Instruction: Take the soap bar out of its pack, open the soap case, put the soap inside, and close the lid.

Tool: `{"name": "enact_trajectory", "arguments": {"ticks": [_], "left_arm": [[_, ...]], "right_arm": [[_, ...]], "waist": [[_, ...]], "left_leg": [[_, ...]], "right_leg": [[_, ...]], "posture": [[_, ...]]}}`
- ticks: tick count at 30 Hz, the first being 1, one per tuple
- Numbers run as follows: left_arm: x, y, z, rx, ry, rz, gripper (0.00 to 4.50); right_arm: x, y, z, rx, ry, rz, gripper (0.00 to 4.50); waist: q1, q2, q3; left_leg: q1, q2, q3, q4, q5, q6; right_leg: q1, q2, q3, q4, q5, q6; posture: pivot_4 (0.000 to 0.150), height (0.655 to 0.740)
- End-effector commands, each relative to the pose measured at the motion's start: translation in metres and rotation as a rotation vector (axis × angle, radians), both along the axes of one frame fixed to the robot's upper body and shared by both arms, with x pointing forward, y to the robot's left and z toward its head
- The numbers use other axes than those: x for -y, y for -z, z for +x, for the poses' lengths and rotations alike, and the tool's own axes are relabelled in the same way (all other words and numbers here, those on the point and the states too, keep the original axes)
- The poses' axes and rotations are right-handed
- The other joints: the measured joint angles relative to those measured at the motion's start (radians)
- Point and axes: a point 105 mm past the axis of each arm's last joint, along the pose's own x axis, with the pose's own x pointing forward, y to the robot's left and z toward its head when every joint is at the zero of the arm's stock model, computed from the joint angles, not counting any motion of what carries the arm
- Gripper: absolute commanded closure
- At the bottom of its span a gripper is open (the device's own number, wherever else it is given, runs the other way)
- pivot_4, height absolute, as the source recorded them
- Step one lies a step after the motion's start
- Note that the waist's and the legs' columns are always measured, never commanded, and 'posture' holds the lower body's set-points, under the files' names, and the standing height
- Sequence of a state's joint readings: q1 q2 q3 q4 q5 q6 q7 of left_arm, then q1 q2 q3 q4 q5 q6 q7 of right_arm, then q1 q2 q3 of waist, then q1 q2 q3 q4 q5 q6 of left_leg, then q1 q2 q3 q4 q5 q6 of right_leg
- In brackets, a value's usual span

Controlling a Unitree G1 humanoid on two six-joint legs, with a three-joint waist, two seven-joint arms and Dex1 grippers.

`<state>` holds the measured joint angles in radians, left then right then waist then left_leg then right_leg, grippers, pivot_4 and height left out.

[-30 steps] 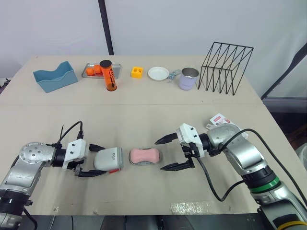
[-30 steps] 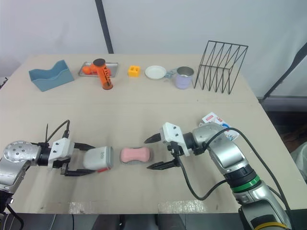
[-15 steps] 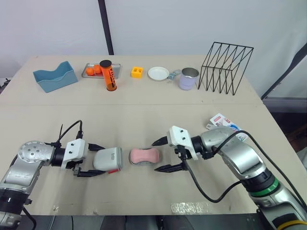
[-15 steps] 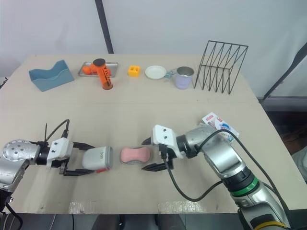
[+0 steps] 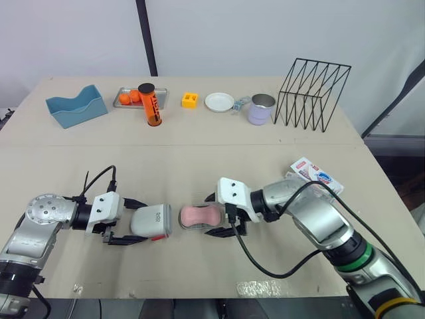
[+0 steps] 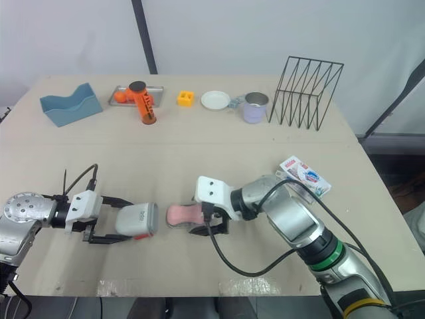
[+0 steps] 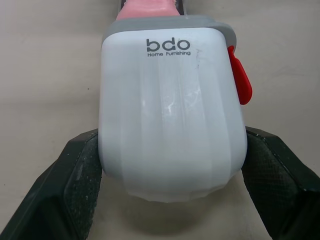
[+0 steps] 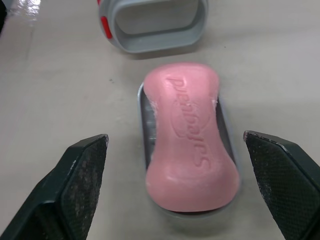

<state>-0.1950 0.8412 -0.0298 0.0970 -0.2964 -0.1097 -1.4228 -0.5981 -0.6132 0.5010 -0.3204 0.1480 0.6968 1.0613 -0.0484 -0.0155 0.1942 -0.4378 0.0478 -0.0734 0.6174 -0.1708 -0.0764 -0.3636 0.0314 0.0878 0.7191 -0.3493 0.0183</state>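
Observation:
The pink soap bar (image 5: pixel 200 215) lies on the grey base tray (image 8: pixel 146 125) of the soap case, near the table's front edge. My right gripper (image 5: pixel 214 216) is open, one finger on each side of the soap and tray, touching neither. Just left of the tray lies the white case lid (image 5: pixel 151 221) with a grey rim and a red latch (image 7: pixel 240 75), its open mouth facing the soap. My left gripper (image 5: pixel 141 222) is shut on the lid, its fingers (image 7: pixel 75 180) pressed against the lid's two sides. The empty soap pack (image 5: pixel 315 174) lies at the right.
Along the back stand a blue bin (image 5: pixel 75 106), a metal tray (image 5: pixel 126 104) with oranges, an orange bottle (image 5: pixel 151 105), a yellow block (image 5: pixel 190 100), a white plate (image 5: pixel 219 102), a mug (image 5: pixel 261 108) and a black wire rack (image 5: pixel 312 93).
My right gripper has moved left to the soap, and its open fingers now straddle it. The left gripper and the lid have stayed put.

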Motion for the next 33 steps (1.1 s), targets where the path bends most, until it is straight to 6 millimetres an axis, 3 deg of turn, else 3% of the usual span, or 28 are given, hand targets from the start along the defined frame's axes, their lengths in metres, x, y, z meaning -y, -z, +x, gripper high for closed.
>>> {"name": "enact_trajectory", "arguments": {"ticks": [1, 26, 30, 33], "left_arm": [[0.001, -0.011, 0.0, 0.04, 0.01, -0.01, 1.03], [0.002, -0.009, -0.004, 0.032, 0.007, -0.015, 1.03], [0.002, -0.01, -0.004, 0.033, 0.005, -0.014, 1.03], [0.002, -0.01, -0.004, 0.033, 0.005, -0.014, 1.03]], "right_arm": [[-0.002, -0.003, 0.004, 0.027, 0.008, -0.016, 0.0], [0.001, 0.021, 0.01, -0.02, 0.047, -0.062, 0.0], [0.003, 0.024, 0.01, -0.026, 0.046, -0.069, 0.81], [0.004, 0.025, 0.009, -0.031, 0.046, -0.071, 0.81]], "waist": [[0.0, 0.0, 0.0], [0.0, 0.0, 0.0], [0.0, 0.0, 0.0], [0.0, 0.0, 0.0]], "left_leg": [[0.0, 0.0, 0.0, 0.0, 0.0, 0.0], [0.0, 0.0, 0.0, 0.0, 0.0, 0.0], [0.0, 0.0, 0.0, 0.0, 0.0, 0.0], [0.0, 0.0, 0.0, 0.0, 0.0, 0.0]], "right_leg": [[0.0, 0.0, 0.0, 0.0, 0.0, 0.0], [0.0, 0.0, -0.001, 0.0, 0.0, 0.0], [0.0, 0.0, -0.001, 0.0, 0.0, 0.0], [0.0, 0.0, -0.001, 0.0, 0.0, 0.0]], "posture": [[0.15, 0.74], [0.15, 0.74], [0.15, 0.74], [0.15, 0.74]]}}
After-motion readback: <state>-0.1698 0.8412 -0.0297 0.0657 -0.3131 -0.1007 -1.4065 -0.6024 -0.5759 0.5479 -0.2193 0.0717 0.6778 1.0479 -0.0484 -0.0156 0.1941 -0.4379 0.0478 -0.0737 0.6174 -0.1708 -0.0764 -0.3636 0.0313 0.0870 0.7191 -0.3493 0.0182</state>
